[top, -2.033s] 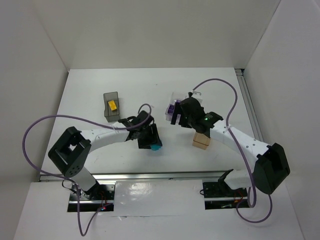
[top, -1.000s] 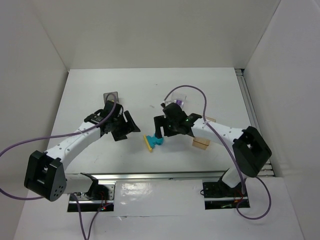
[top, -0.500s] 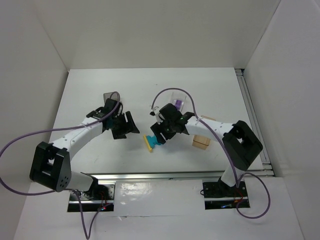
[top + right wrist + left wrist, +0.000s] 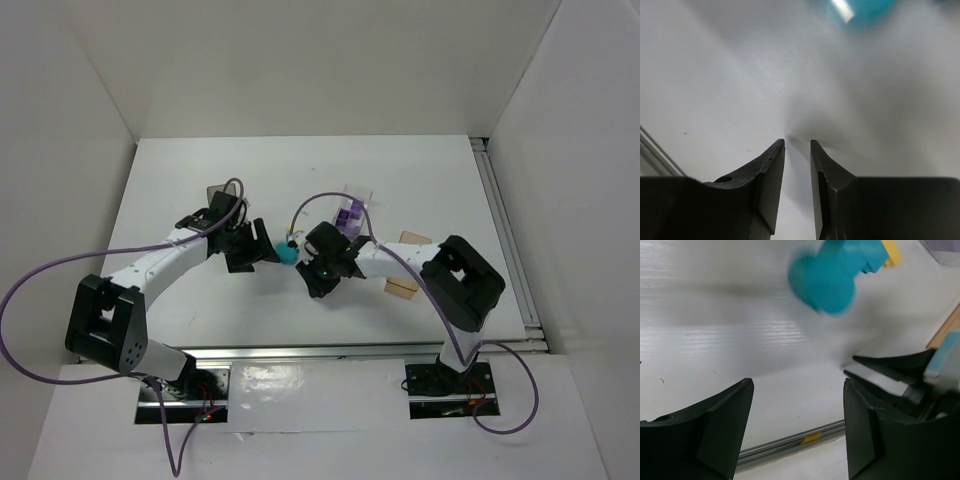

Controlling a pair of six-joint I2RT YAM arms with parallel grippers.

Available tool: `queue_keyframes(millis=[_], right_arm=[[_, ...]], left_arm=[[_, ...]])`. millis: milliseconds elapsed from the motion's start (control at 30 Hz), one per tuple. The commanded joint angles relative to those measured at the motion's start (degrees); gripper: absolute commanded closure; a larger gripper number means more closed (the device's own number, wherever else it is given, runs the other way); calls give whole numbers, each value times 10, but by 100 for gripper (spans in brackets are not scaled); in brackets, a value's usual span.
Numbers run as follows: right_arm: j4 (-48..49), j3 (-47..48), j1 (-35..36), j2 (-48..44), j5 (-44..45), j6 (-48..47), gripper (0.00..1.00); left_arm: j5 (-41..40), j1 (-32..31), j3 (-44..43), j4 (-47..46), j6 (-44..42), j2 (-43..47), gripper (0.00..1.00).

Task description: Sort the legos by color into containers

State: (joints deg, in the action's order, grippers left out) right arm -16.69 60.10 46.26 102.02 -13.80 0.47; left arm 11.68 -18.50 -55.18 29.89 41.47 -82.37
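Left gripper [image 4: 262, 250]: mine, low over the table [image 4: 400, 170] left of centre, pointing toward 3 o'clock.
Left fingers [image 4: 715, 425]: spread wide apart, with only bare table surface between them.
Right gripper [image 4: 797, 142]: mine, just right of centre, close to the table, at 4 o'clock from the left gripper.
Right fingers [image 4: 765, 185]: nearly together, with only a narrow slit between the tips and nothing in it.
Teal lego [image 4: 288, 252]: on the table between my two grippers, neither of which grips it. It sits at 3 o'clock just beyond my left fingertips and at 11 o'clock from my right gripper. Both wrist views show it blurred.
Yellow lego [image 4: 890, 252]: a small piece against the far end of the teal lego. I cannot tell whether the two are joined.
Clear bin [image 4: 358, 195]: at 1 o'clock from my right gripper, near it.
Purple legos [image 4: 348, 215]: inside the clear bin.
Dark grey bin [image 4: 215, 192]: at 11 o'clock from my left gripper, partly covered by my left arm, so its contents are hidden.
Amber-tan bin [image 4: 403, 289]: at 3 o'clock from my right gripper, with my right forearm crossing above it. I cannot see its contents.
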Motion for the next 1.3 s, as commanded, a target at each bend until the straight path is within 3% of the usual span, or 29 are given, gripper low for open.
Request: queue_keyframes(millis=[0,233,400,500,733,1000,1267], right_arm=[[27,-28,52,-31,24,32,66],[51,-59,75,-78,89,98,66],[15,-34,54,-101,152,156,63],[-8,9,41,-101,178,161,54],[-50,118,24,-40,213,161,35],[-75,251,-26,77,192,168,32],[-86,355,-31,191,164,189,13]], left_arm=[[7,6,-14,2,-14,-9,22],[1,6,-2,-4,-14,-23,22],[-10,12,-19,-4,-1,-31,22],[-24,17,-47,2,-1,-53,21],[-41,23,-58,10,26,-58,18],[-47,51,-58,10,31,-38,18],[-47,68,-34,15,26,-22,18]])
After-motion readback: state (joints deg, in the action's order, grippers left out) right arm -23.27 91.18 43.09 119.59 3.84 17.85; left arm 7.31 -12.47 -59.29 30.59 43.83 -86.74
